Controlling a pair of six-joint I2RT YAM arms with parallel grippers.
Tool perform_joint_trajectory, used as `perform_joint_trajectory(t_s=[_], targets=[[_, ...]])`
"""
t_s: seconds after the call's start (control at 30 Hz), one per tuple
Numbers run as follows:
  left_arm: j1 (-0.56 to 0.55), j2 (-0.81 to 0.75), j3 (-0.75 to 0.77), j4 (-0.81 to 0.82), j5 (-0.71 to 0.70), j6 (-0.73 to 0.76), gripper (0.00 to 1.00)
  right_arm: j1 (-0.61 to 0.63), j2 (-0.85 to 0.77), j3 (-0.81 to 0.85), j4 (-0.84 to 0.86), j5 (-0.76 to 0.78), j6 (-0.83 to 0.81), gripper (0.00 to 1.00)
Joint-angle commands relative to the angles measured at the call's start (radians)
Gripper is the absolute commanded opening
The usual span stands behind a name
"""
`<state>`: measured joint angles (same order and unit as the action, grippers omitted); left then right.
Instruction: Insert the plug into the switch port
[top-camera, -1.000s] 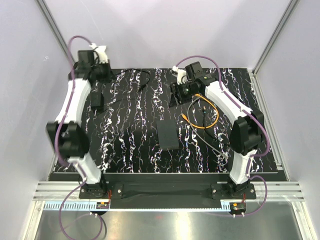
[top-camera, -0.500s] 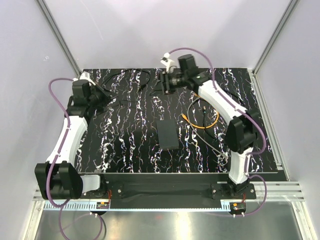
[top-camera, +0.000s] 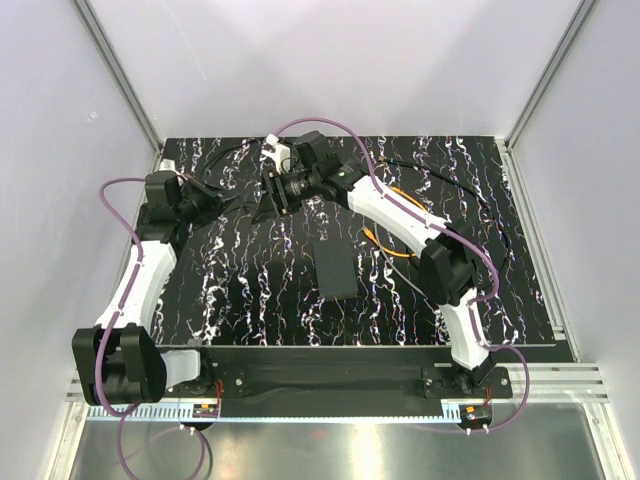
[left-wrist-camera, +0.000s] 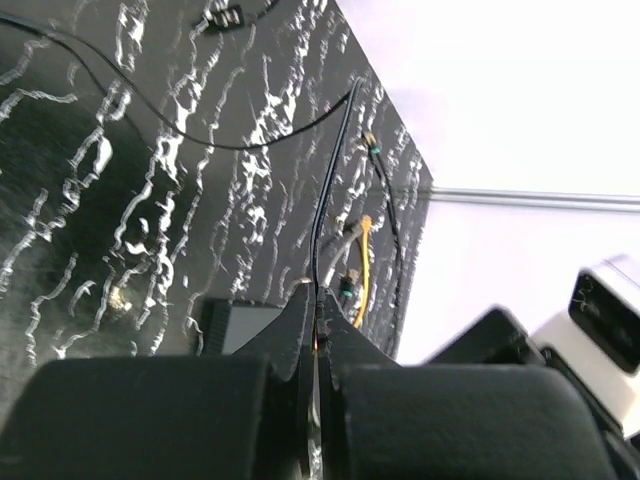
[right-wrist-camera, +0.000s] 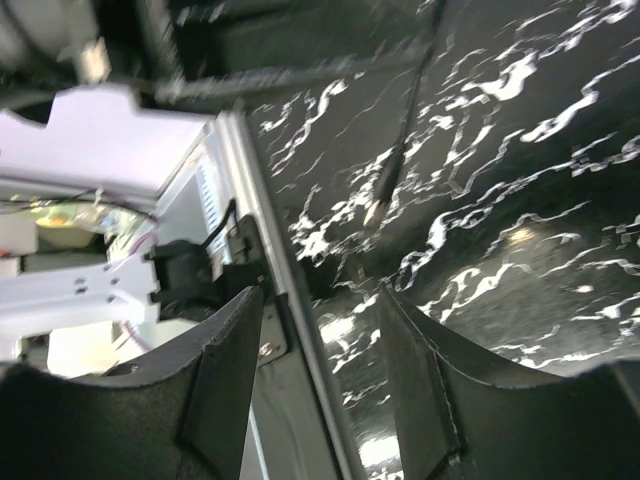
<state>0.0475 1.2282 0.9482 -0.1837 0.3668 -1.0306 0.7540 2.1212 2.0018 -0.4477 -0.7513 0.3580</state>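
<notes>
**Bench inventory: one box, three leads, two grippers**

1. Flat matte-black rectangular box (top-camera: 335, 268). It lies flat near the middle of the black, white-veined table (top-camera: 250, 300), and I use it as my reference for everything else. The switch port sits on the box's thin edge and is too small for me to make out.

2. Plug (right-wrist-camera: 378, 208). This is the small end of a dark lead hanging in the air from the left gripper, beyond the box and a little to its left. It is blurred in the right wrist view and well apart from the box.

3. Right gripper (top-camera: 272, 192). It is beyond the box and slightly left of it, above the plug. Its fingers are spread wide with nothing between them.

4. Left gripper (top-camera: 205, 197). It is well to the left of the box and farther back, with its jaws clenched tight together.

5. Thin black cord (left-wrist-camera: 335, 160). It runs straight out from the left gripper's fingertips across the table. It is pinched between the jaws.

6. Orange cable (left-wrist-camera: 360, 275). It is looped on the table just right of the box, partly under the right arm.
</notes>
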Motion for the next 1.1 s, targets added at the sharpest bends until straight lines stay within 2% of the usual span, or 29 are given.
perform_joint_trajectory(t_s=[0.0,0.43,0.57,0.7,0.73,0.8,0.93,0.97,1.03,1.07], targets=[[0.003,-0.039,-0.034,0.110,0.089,-0.055,0.00,0.002,0.028,0.081,-0.022,0.075,-0.045,0.57],[0.003,-0.053,-0.089,0.181,0.124,-0.131,0.00,0.015,0.062,0.088,-0.028,0.095,-0.056,0.53],[0.003,-0.056,-0.101,0.181,0.126,-0.143,0.00,0.016,0.066,0.095,-0.025,0.093,-0.056,0.47],[0.005,-0.058,-0.114,0.182,0.127,-0.149,0.00,0.018,0.074,0.098,-0.023,0.083,-0.056,0.45],[0.006,-0.058,-0.117,0.181,0.127,-0.158,0.00,0.018,0.074,0.098,-0.020,0.079,-0.057,0.38],[0.006,-0.056,-0.127,0.219,0.138,-0.164,0.00,0.018,0.072,0.092,-0.017,0.072,-0.068,0.34],[0.005,-0.058,-0.150,0.245,0.155,-0.184,0.00,0.016,0.057,0.069,-0.003,0.067,-0.090,0.11],[0.006,-0.059,-0.154,0.254,0.158,-0.184,0.01,0.016,0.056,0.068,-0.009,0.069,-0.100,0.00],[0.006,-0.064,-0.154,0.256,0.162,-0.177,0.06,0.015,0.048,0.063,-0.019,0.070,-0.116,0.00],[0.008,-0.067,-0.144,0.247,0.165,-0.165,0.13,0.010,0.043,0.058,-0.026,0.067,-0.128,0.00]])
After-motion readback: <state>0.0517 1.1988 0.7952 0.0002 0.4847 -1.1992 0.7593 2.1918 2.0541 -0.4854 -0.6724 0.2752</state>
